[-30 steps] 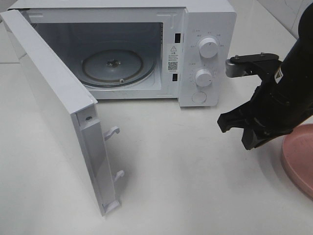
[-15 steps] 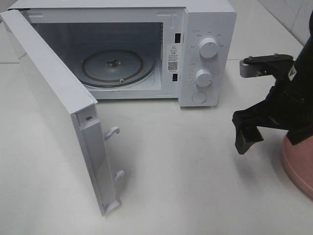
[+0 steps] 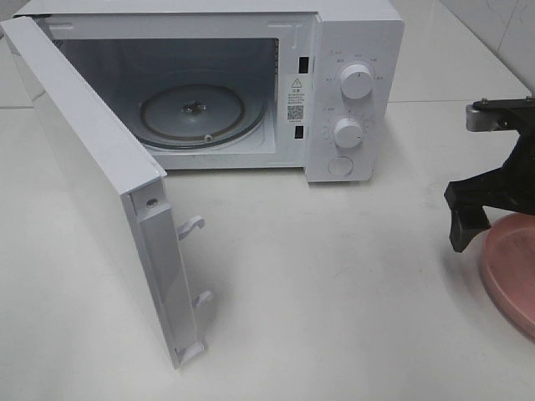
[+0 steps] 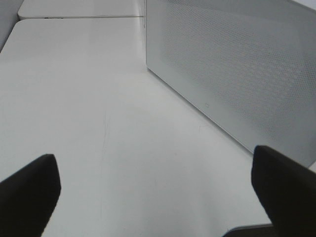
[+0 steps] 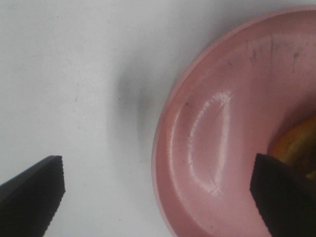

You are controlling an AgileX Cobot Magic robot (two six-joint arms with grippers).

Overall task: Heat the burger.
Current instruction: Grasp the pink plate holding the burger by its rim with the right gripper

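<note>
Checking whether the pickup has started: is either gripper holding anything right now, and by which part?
Nothing is held. The right gripper is open over the pink plate's rim, the burger untouched; the left gripper is open and empty.

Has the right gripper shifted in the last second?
Yes. In the exterior view the right gripper has moved rightward, away from the microwave, to the pink plate.

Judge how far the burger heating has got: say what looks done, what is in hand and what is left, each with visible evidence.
Done: the microwave door stands open and the glass turntable is bare. In hand: the right gripper hovers open over the rim of the pink plate, holding nothing; the burger shows only as a sliver on it. Left: move the burger inside, shut the door, set the dials.
</note>
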